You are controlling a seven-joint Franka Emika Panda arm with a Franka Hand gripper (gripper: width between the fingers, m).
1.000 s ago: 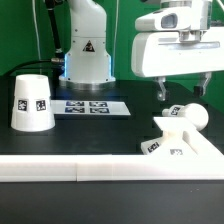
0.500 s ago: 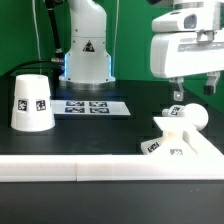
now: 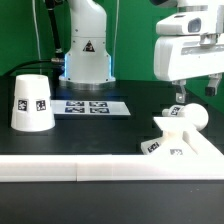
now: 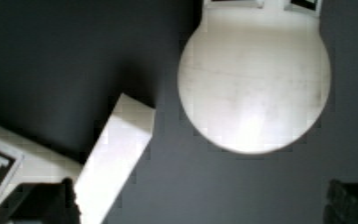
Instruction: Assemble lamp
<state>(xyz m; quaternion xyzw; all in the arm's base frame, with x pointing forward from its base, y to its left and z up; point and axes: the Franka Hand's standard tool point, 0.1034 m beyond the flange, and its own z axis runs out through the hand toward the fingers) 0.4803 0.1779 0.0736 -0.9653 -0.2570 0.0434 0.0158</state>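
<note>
The white bulb (image 3: 187,114) lies on its side on the black table, beside the flat stepped base (image 3: 172,146) at the exterior view's right. My gripper (image 3: 197,92) hangs just above the bulb, open and empty, with one finger (image 3: 178,96) over its near end. In the wrist view the bulb (image 4: 250,80) fills the middle. The base's edge (image 4: 115,160) runs beside it, and my dark fingertips (image 4: 41,204) show at the two lower corners, wide apart. The tapered shade (image 3: 31,102) stands mouth down at the exterior view's left.
The marker board (image 3: 91,106) lies flat behind the middle of the table. The arm's pedestal (image 3: 86,55) stands behind it. A white rail (image 3: 60,171) runs across the table.
My gripper has moved toward the exterior view's right, staying above the bulb. The lamp parts have not moved.
</note>
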